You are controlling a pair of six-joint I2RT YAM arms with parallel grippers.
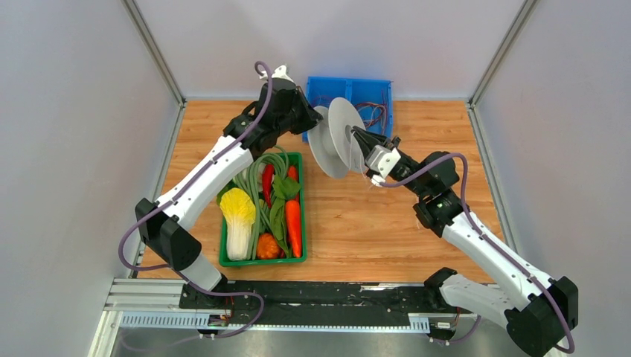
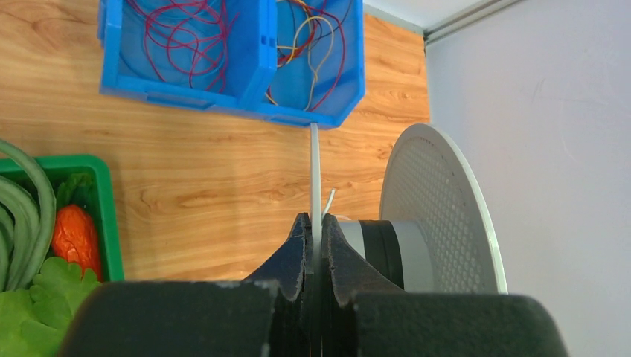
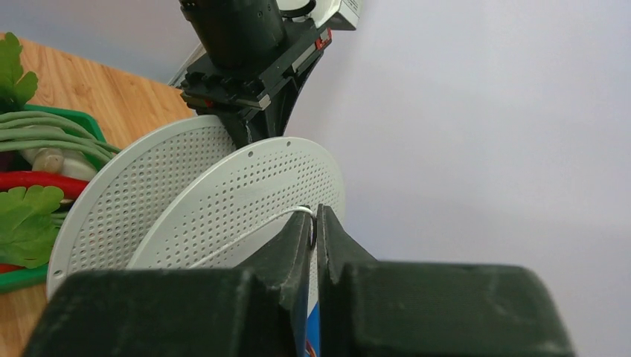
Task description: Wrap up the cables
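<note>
The white wire (image 3: 249,230) is seen drawn across the holed face of the spool (image 1: 336,137), which is held in the air on edge over the far middle of the table (image 1: 372,230), just in front of the blue bin (image 1: 320,83) and to the right of the green tray (image 1: 225,245) of vegetables. The spool is gripped from the left by the left claw (image 2: 313,227), whose fingers are clamped together on the thin rim of one disc; the hub and the second disc are seen just to the right of that grip. From the right, the right claw (image 3: 313,216) is brought up against the outer disc, with the wire's end led into the narrow slit between its fingertips. The fingers lie almost together, but whether the wire is pinched firmly or merely resting there cannot be told. The winding step is judged to be in hand: the spool is steadied by one arm while the loose wire is carried by the other. For the next move, the wire would need to be lifted over the disc's rim and laid around the hub between the two discs, kept taut so that no loop slips off, while the spool is held steady. Small red and purple wire coils (image 2: 178,44) are left lying in the blue bin.
</note>
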